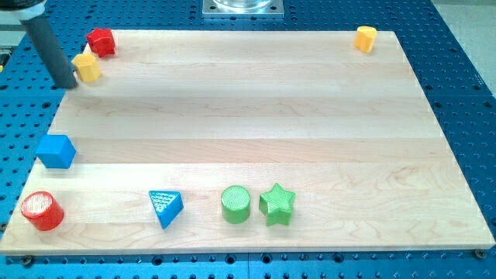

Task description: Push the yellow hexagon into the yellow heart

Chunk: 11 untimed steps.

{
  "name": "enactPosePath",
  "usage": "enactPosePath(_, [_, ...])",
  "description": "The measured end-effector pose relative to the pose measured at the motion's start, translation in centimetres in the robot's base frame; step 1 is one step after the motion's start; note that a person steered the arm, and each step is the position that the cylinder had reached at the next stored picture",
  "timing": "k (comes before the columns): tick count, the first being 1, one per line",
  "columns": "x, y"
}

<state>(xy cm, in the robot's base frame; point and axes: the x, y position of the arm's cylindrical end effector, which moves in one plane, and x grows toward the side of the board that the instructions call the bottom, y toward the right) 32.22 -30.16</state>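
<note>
A yellow hexagon (87,67) lies near the board's top left corner, just below and left of a red block (101,41). A yellow heart (366,38) lies at the board's top right corner, far across the board from the hexagon. My dark rod comes down from the view's top left. My tip (69,84) is at the board's left edge, right beside the hexagon on its lower left. I cannot tell whether they touch.
A blue cube (56,151) sits at the left edge. Along the bottom lie a red cylinder (41,211), a blue triangle (166,208), a green cylinder (235,204) and a green star (277,204). The wooden board (256,116) lies on a blue perforated table.
</note>
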Motion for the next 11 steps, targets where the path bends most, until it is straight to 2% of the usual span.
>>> enactPosePath(1, [-1.3, 3.1])
enactPosePath(2, [-1.3, 11.8])
enactPosePath(3, [-1.3, 4.0])
enactPosePath(4, [-3.7, 6.9])
enactPosePath(5, [-6.2, 18.2])
enactPosePath(6, [-6.9, 20.8])
enactPosePath(7, [-9.0, 19.4])
enactPosePath(9, [-9.9, 39.5])
enactPosePath(10, [-9.9, 40.8])
enactPosePath(11, [-9.4, 37.7])
